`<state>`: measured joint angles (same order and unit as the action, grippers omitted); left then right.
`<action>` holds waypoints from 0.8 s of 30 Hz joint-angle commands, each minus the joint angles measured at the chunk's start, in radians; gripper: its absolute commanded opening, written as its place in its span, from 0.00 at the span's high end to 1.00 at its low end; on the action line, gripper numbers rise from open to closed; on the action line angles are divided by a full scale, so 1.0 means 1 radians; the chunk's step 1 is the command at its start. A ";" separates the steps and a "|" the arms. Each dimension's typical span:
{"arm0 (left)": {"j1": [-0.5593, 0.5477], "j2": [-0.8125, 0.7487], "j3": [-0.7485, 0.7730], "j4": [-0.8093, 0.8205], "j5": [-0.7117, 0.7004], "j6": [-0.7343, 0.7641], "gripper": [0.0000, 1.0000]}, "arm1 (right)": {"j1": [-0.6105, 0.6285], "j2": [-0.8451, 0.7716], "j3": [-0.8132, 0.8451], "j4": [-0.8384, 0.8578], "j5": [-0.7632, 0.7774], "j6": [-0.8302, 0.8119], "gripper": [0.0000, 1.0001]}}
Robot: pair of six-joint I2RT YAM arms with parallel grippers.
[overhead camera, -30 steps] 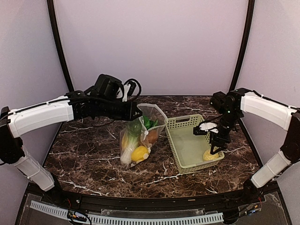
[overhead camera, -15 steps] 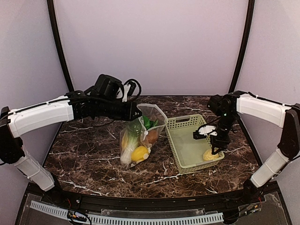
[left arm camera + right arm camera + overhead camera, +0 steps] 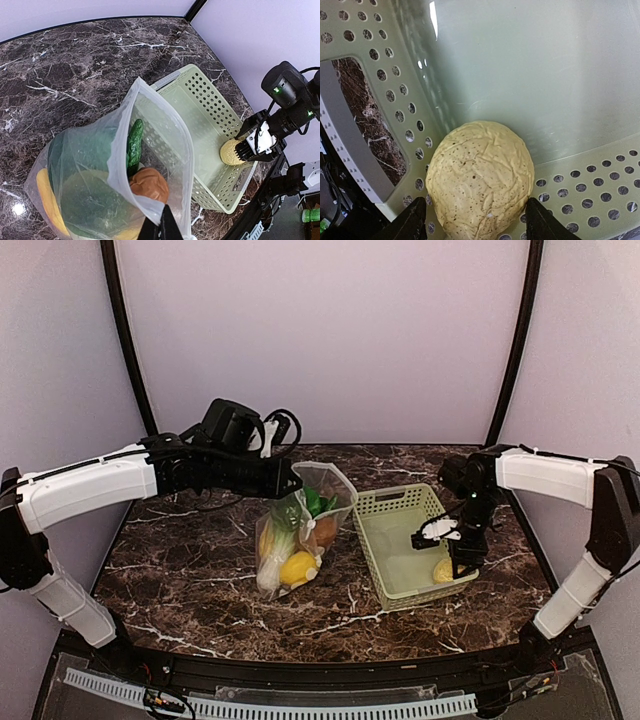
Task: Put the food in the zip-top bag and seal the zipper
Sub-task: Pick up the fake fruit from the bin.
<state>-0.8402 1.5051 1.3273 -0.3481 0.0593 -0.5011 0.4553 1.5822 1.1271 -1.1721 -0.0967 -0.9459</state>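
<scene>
Reaching out nearly level from the left side, the left arm carries its wrist over the middle of the marble table (image 3: 180, 560), and the left pincer (image 3: 290, 480) is pinched tight on the rim of the zip-top bag (image 3: 335, 485). The bag hangs from that grip. Its long axis slants down and away below the fingertips until its bottom rests on the table, and its mouth points upward, gaping just beyond the pincer.

Inside, beneath the pincer, a brown piece (image 3: 148, 184) lies nearest the fingertips and a knobbly green piece (image 3: 134, 142) stands on end beside it. A leek (image 3: 272, 550) lies lengthwise along the bag, with a yellow lemon (image 3: 297, 567) at the bottom end.

The right arm comes in from the right with its upper link level and its forearm bent steeply down, so the right pincer (image 3: 455, 562) points down into a corner of the light green mesh basket (image 3: 400, 495). Its jaws stand wide, one finger on each side of the pale bumpy piece (image 3: 480, 175). That piece sits on the basket floor against the perforated wall, right between the fingertips. The fingers are close at its flanks, but whether they press it cannot be told. The piece is egg-shaped, and in the right wrist view its long axis runs away from the pincer, roughly in line with the fingers, leaning slightly to one side
</scene>
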 commanded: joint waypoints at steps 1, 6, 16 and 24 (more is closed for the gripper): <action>0.005 -0.012 0.030 -0.021 -0.009 0.004 0.99 | -0.003 0.025 -0.009 0.017 0.010 -0.001 0.36; 0.004 -0.018 0.027 -0.024 -0.012 0.003 0.99 | -0.003 0.033 0.014 0.019 -0.005 0.004 0.51; 0.004 -0.005 0.029 0.001 0.034 0.000 0.99 | -0.003 0.045 0.270 -0.101 -0.148 0.034 0.59; 0.005 0.009 0.056 0.016 0.098 0.010 0.99 | -0.003 0.166 0.594 -0.211 -0.421 0.122 0.59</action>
<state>-0.8402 1.5135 1.3407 -0.3489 0.1085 -0.5014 0.4553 1.6749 1.5589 -1.2938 -0.3096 -0.8909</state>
